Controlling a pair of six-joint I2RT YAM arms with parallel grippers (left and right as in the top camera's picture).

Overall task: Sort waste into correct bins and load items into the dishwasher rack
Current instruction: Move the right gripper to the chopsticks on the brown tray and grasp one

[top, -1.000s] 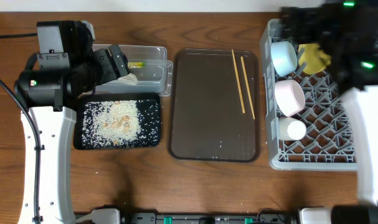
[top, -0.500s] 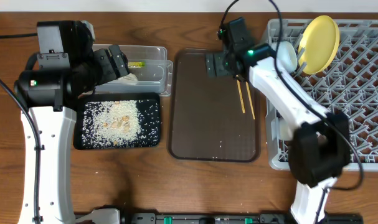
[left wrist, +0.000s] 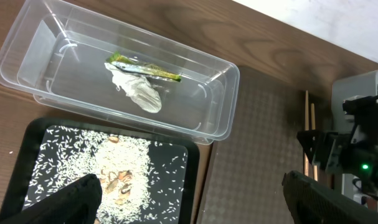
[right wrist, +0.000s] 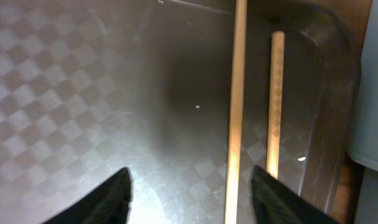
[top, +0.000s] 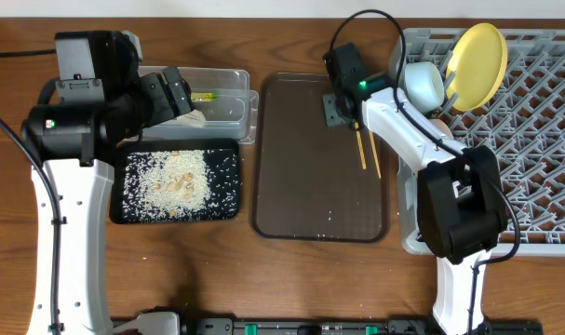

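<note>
Two wooden chopsticks (top: 365,140) lie on the right side of the dark brown serving tray (top: 301,177). My right gripper (top: 342,104) is open and low over their far ends. In the right wrist view one chopstick (right wrist: 238,118) lies between the fingers (right wrist: 198,199) and the other (right wrist: 275,106) is by the right finger. My left gripper (top: 173,91) is open and empty above the clear tub (top: 228,78), which holds the wrapper (left wrist: 145,70) and napkin (left wrist: 140,93). Rice (top: 173,177) lies in the black tray (top: 228,203). The yellow plate (top: 477,63) and light blue bowl (top: 423,84) stand in the grey rack (top: 543,154).
My right arm stretches from the table's front edge across the rack's left wall and hides most of the white bowl and cup. The left wrist view shows the tub's rim (left wrist: 27,68), the black tray (left wrist: 27,162) and the brown tray (left wrist: 257,143).
My right arm has swung from over the rack to the brown tray and come down over the chopsticks. The yellow plate now stands in the rack. The left arm has not moved.
</note>
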